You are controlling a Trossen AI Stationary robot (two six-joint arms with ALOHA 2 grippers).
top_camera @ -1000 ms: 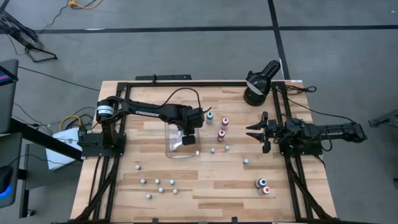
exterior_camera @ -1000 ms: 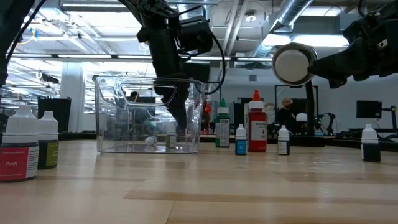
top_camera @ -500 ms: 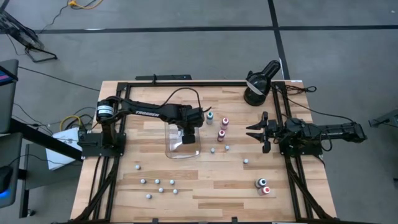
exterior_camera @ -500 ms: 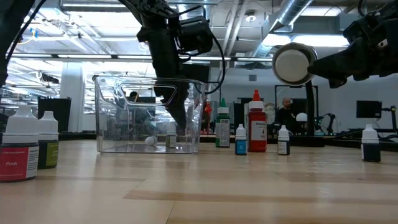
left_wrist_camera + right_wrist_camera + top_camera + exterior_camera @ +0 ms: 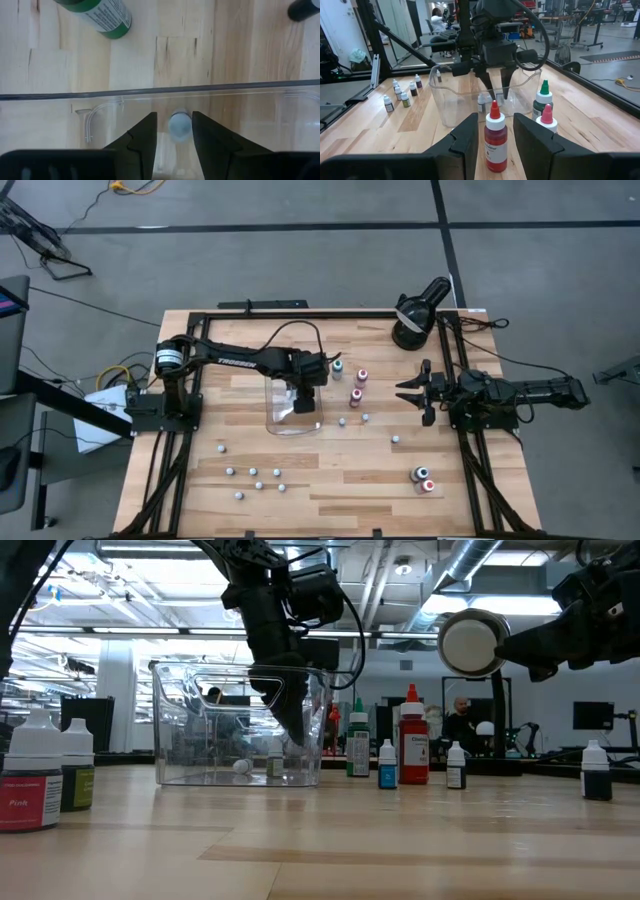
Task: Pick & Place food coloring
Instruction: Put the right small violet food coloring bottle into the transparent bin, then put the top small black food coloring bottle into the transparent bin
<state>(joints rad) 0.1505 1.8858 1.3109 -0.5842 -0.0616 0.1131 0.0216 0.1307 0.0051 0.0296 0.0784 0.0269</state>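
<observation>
Left tool (image 5: 174,131) hangs open over a bottle (image 5: 179,126) in the tray (image 5: 277,423); many bottles remain on the bench (image 5: 330,480).

Many tiny food coloring bottles (image 5: 253,472) stand upright, scattered over the desk (image 5: 330,490). One white-capped bottle (image 5: 179,125) stands inside the clear tray (image 5: 270,418). A red bottle (image 5: 495,137) and a green one (image 5: 542,102) stand just beyond it.

The dark left arm reaches from its base at the bench's left edge toward the middle, wrist bent downward, its two-finger tool (image 5: 302,402) hanging with tips pointing down and the fingers (image 5: 142,142) parted. The dark right arm lies low along the bench's right side, its tool (image 5: 413,392) partly open, pointing toward the middle.
</observation>
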